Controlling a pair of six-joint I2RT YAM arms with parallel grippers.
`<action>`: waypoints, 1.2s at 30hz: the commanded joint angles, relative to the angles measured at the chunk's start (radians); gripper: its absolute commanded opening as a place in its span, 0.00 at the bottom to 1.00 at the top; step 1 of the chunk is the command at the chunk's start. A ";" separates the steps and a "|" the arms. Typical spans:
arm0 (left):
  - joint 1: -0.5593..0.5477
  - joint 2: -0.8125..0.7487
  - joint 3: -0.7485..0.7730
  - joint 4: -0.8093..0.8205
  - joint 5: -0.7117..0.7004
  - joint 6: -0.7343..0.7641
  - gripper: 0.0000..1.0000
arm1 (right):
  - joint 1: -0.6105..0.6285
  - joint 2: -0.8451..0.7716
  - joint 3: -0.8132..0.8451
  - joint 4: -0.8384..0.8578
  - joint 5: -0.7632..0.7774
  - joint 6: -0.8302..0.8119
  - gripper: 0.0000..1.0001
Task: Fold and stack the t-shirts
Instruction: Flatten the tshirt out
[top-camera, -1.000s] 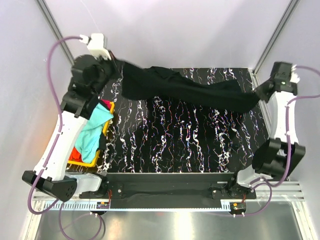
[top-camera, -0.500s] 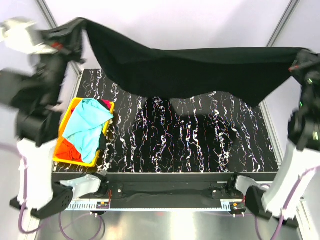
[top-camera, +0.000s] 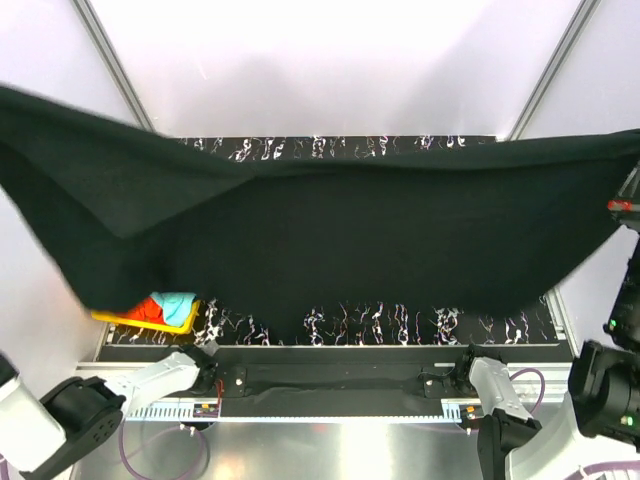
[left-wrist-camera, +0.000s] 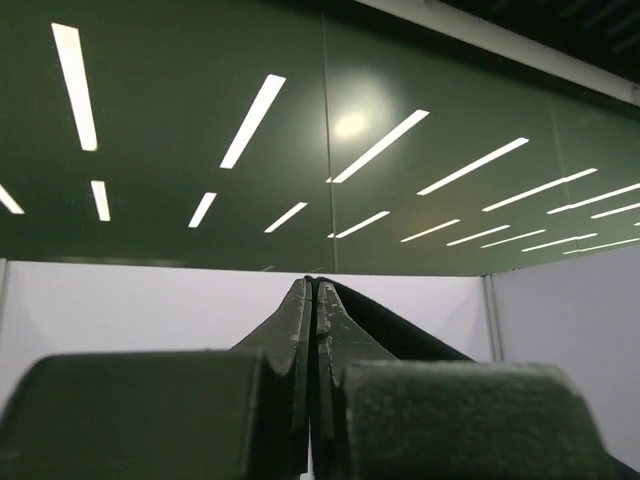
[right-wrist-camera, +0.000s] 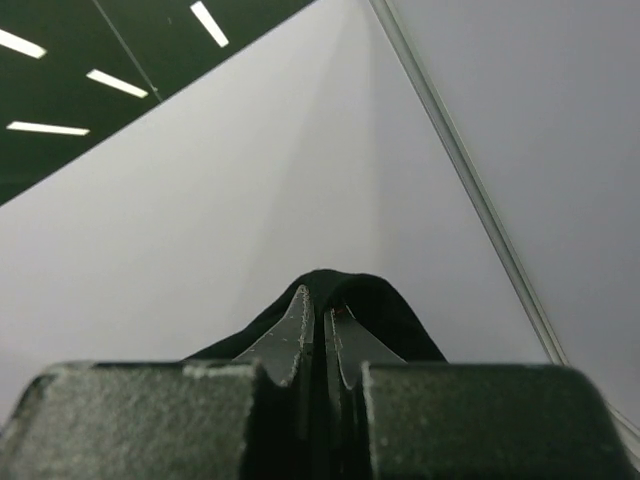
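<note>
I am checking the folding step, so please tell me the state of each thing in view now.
black t-shirt: unfolded, stretched out in the air above the table.
left gripper: shut on the black t-shirt.
right gripper: shut on the black t-shirt.
yellow bin: holding shirts, mostly covered.
turquoise t-shirt: lying in the yellow bin, mostly hidden.
orange-red t-shirt: lying in the yellow bin, mostly hidden.

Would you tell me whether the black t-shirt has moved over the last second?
Yes: the black t-shirt rose off the marbled table, now hiding most of it.
</note>
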 joint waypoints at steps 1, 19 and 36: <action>-0.022 0.147 -0.048 0.000 -0.128 0.141 0.00 | -0.002 0.066 -0.083 0.010 0.015 0.001 0.00; 0.159 0.799 -0.361 0.286 -0.282 0.247 0.00 | -0.002 0.548 -0.725 0.646 -0.048 -0.003 0.00; 0.168 1.215 -0.219 0.403 -0.291 0.048 0.00 | -0.002 1.159 -0.476 0.690 -0.184 -0.025 0.00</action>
